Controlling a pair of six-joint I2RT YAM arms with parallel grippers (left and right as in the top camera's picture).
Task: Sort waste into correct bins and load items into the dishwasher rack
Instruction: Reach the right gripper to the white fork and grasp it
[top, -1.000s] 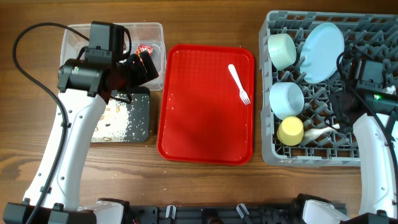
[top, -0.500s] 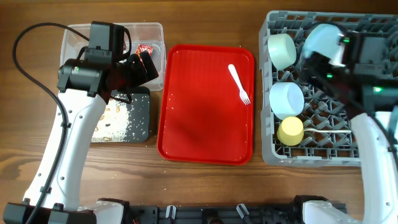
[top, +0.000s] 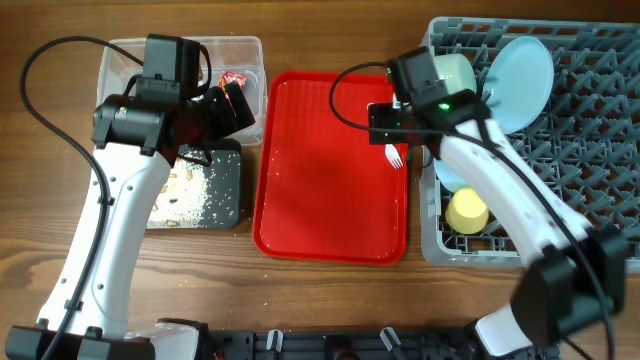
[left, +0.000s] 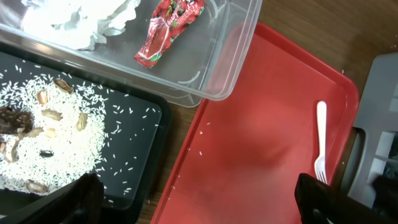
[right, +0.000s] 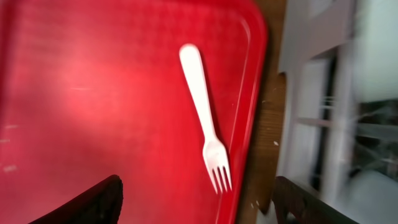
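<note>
- One white fork (right: 202, 118) lies flat on the red tray (right: 93, 93), near its edge beside the grey rack (top: 590, 120).
- Right claw (right: 199, 208) hovers over the fork, spread wide and empty.
- Left claw (left: 199, 202) is likewise released, above the black tray (left: 134, 155) holding food scraps (left: 37, 137).
- Red wrapper (left: 168, 31) and tissue (left: 81, 18) lie in the clear tub (left: 236, 62).
- Plate (top: 525, 70) and yellow cup (top: 467, 210) stand in the rack.

Bright, even light leaves the sharp overhead view only soft shadows, the left wrist view is crisp with glints on the clear tub (left: 231, 62), and the right wrist view is blurred, worst at the rack (right: 314, 84).
</note>
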